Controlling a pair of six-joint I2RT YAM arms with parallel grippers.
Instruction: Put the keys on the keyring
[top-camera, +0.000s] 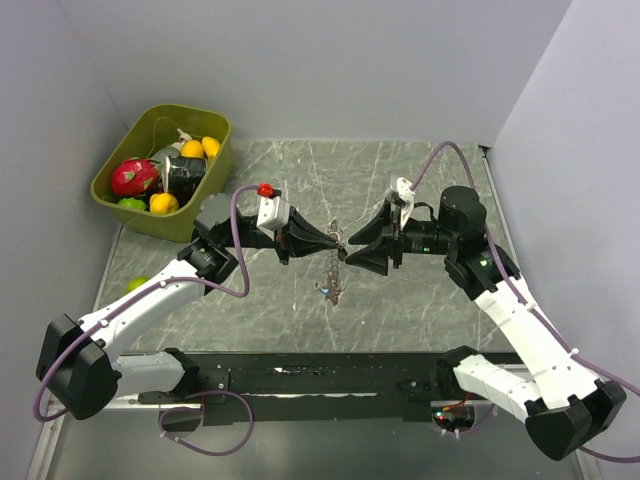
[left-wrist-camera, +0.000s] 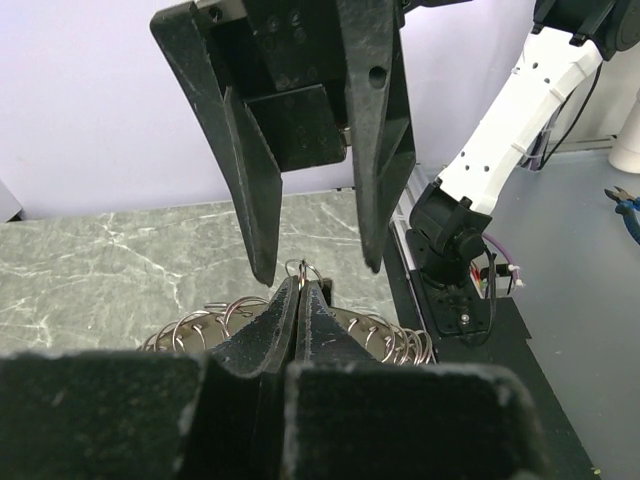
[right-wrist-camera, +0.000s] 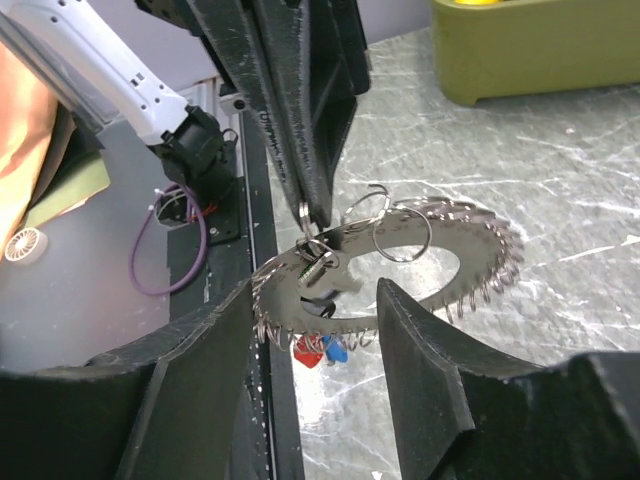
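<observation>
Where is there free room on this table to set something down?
Free: the back of the table, from bin to right wall, and the strip between keyring and rail. Crowded: the middle, where left gripper and right gripper meet at the keyring.

Toothed keyring (right-wrist-camera: 478, 258) upright; red, blue keys (right-wrist-camera: 322, 350) at bottom

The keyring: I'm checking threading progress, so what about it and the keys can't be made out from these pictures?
Top external: the keyring is seen edge-on and tiny, so its detail is unreadable.
Left wrist: the left end effector covers the keyring's middle and whatever hangs below.
Right wrist: the keys peek from under the keyring, and whether they're threaded on is unclear.
</observation>
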